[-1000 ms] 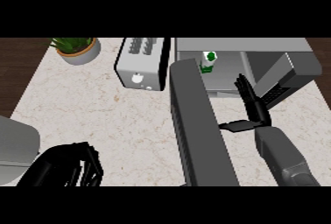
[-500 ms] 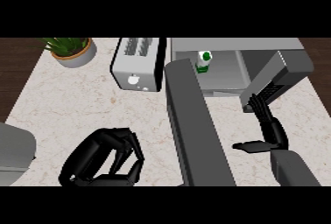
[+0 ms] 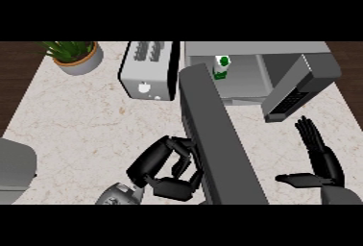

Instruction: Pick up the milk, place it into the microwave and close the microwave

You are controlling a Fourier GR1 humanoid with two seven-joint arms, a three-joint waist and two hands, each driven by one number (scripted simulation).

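Marble counter (image 3: 85, 129): milk (image 3: 222, 67) inside far microwave (image 3: 248, 53); left hand (image 3: 169, 168) curled, empty; right hand (image 3: 319, 161) flat, open.

Even, bright light; soft shadows; no glare.

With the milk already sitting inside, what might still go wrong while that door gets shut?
The microwave door stands wide open, and the left hand is curled close against its outer face; if it pushes off-centre it may slip off the door. The milk stands well back from the front opening, so the closing door should clear it. The open right hand waits just beyond the door's other side.
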